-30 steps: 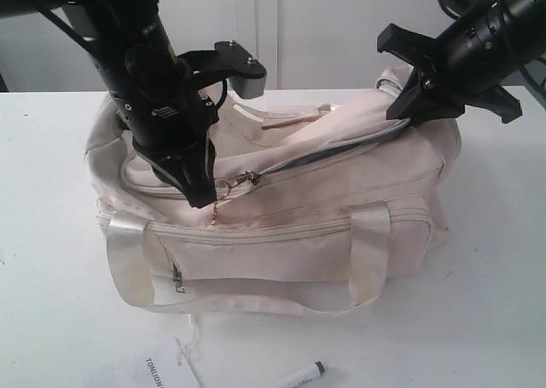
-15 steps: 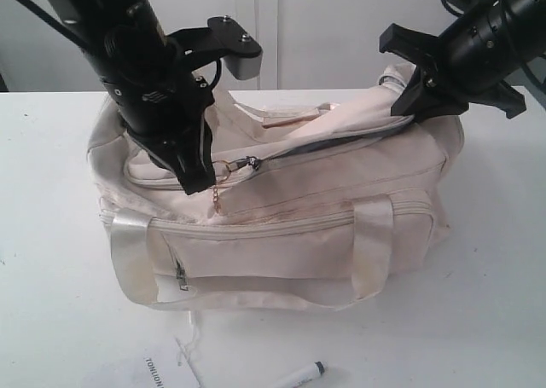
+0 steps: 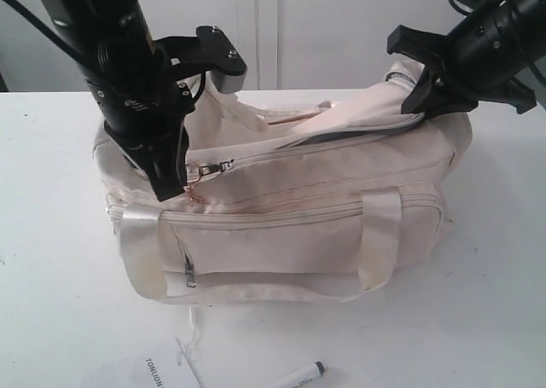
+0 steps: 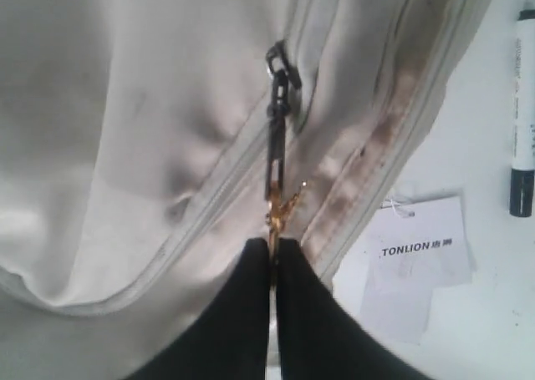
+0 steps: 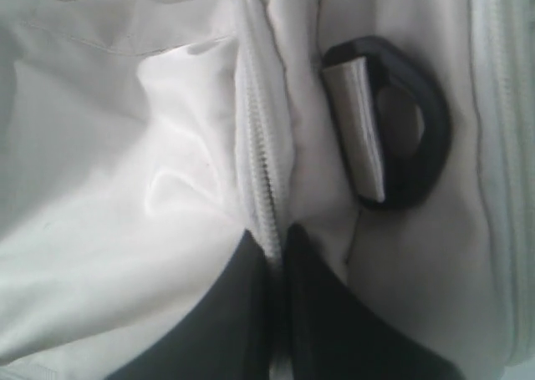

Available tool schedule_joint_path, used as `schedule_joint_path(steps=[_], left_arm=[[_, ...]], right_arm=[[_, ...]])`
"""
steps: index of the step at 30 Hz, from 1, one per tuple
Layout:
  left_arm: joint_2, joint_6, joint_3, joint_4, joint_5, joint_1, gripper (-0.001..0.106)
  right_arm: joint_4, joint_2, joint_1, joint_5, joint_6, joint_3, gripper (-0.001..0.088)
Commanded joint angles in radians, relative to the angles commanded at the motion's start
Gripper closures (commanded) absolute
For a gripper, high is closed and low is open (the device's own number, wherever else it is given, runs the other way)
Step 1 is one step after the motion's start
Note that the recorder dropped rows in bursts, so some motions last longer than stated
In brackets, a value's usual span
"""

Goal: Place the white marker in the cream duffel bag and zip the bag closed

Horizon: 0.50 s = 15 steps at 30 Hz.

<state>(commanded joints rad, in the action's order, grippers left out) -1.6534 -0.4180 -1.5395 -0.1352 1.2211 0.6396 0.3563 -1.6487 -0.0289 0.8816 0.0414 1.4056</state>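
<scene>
The cream duffel bag (image 3: 290, 234) fills the middle of the frame on the table (image 3: 495, 320): soft, slack fabric that probably sags when tugged, so one end needs anchoring. The left jaws pinch the small zipper pull (image 4: 277, 159); the right jaws pinch the seam beside the black ring (image 5: 410, 138). The white marker (image 3: 300, 376), light, stiff and smooth, lies bottom centre on the table; it may roll and is best taken across its barrel.

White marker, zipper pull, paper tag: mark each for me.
white marker (image 4: 524, 104): left wrist view, white barrel.
zipper pull (image 4: 276, 146): left wrist view, dark shank.
paper tag (image 4: 418, 271): left wrist view, below the lettering.
</scene>
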Motion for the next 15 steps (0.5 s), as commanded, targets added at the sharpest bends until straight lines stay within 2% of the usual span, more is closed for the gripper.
schedule_joint_path(steps=[6,15], left_arm=[[0.000,0.000,0.071,-0.031,0.000,0.000,0.105],[0.025,0.000,0.075,-0.056,0.000,0.000,0.105]], right_arm=[[0.005,0.000,0.000,0.000,0.000,0.000,0.0868],[0.011,0.000,0.000,0.011,0.000,0.000,0.0868]])
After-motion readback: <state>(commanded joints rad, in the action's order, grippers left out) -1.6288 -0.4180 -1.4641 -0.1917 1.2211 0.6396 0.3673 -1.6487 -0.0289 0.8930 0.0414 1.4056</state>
